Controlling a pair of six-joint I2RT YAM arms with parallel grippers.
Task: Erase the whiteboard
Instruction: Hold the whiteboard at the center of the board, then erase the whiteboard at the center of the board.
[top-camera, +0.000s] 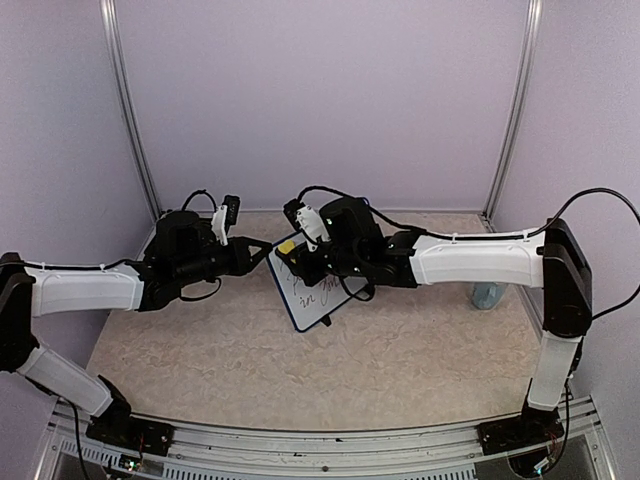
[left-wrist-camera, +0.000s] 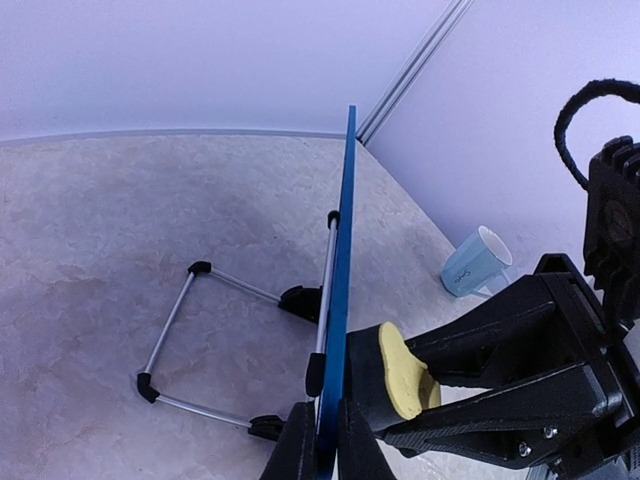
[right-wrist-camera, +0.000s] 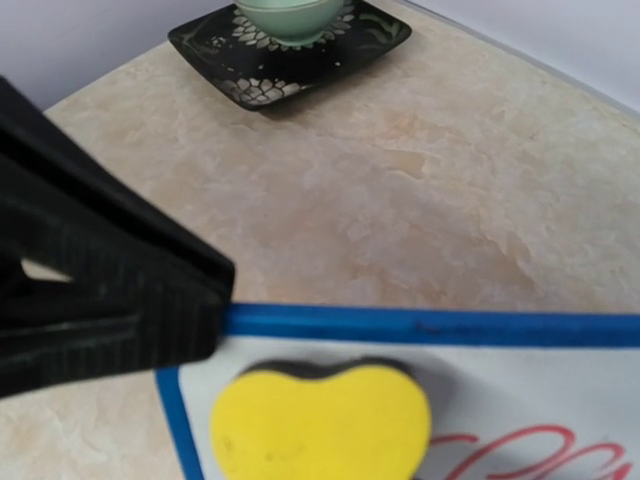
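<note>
- Desk (top-camera: 200, 350): pale marbled top. It carries the board at the centre of the top view, between the two arms.
- Board (top-camera: 318, 296): it leans on a thin wire stand (left-wrist-camera: 180, 310), and the red writing on its white face is not yet wiped.
  - It looks light and stiff, with a glossy, slippery face.
  - On so slight a stand it would likely slide or tip under a wiping push, so it needs bracing.
  - The blue frame (left-wrist-camera: 345, 250) is the place to take hold, not the face.
- Left gripper (left-wrist-camera: 325, 452): clenched on the frame's edge at the bottom of the left wrist view, one finger on each side. I judge this a sound brace if the grip does not slip along the smooth frame.
- Right gripper (left-wrist-camera: 440, 385): grasping the sponge, lower right of the left wrist view, on the board's face side.
- Sponge (right-wrist-camera: 320, 420): yellow, heart-shaped and dark-backed, probably soft. It sits at the board's corner, low in the right wrist view and just beside the writing. Whether it touches the face, I cannot tell.
</note>
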